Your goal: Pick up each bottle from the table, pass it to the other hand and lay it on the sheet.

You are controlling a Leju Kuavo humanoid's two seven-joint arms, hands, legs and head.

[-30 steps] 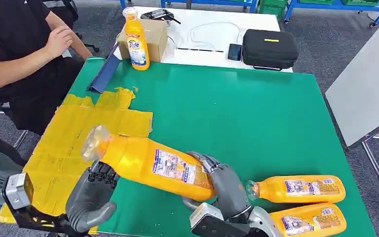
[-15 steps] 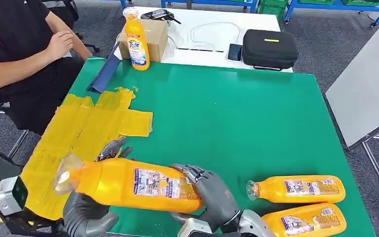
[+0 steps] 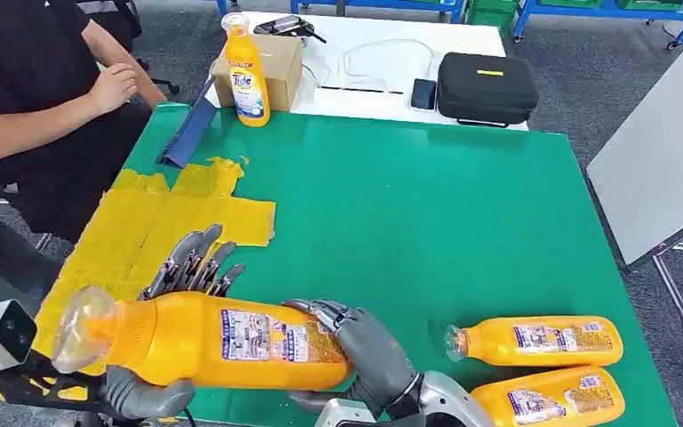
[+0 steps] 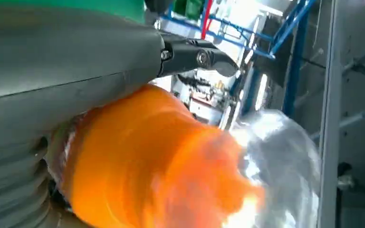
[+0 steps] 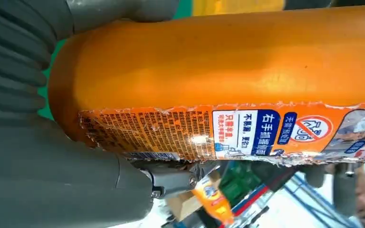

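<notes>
An orange bottle (image 3: 222, 342) with a clear cap hangs level over the table's near left, cap end above the yellow sheet (image 3: 142, 236). My right hand (image 3: 369, 351) grips its base end; the right wrist view shows the bottle (image 5: 218, 66) in that hand (image 5: 47, 161). My left hand (image 3: 187, 267) sits at the neck end, fingers spread straight behind the bottle and thumb beneath it. The left wrist view has the bottle's shoulder (image 4: 147, 161) against the palm (image 4: 52, 57). Two more orange bottles (image 3: 534, 341) (image 3: 556, 396) lie at the near right. Another bottle (image 3: 245, 71) stands upright at the far edge.
A person in black sits at the left, one hand (image 3: 111, 84) raised near the table's corner. A cardboard box (image 3: 276, 67), a black case (image 3: 485, 87) and cables lie on the white table behind. A blue strip (image 3: 191, 133) leans at the far left. A white board (image 3: 667, 151) stands to the right.
The held bottle has swung level and moved left and nearer, with my right hand following. My left hand's fingers have come out from under it and now spread out behind it.
</notes>
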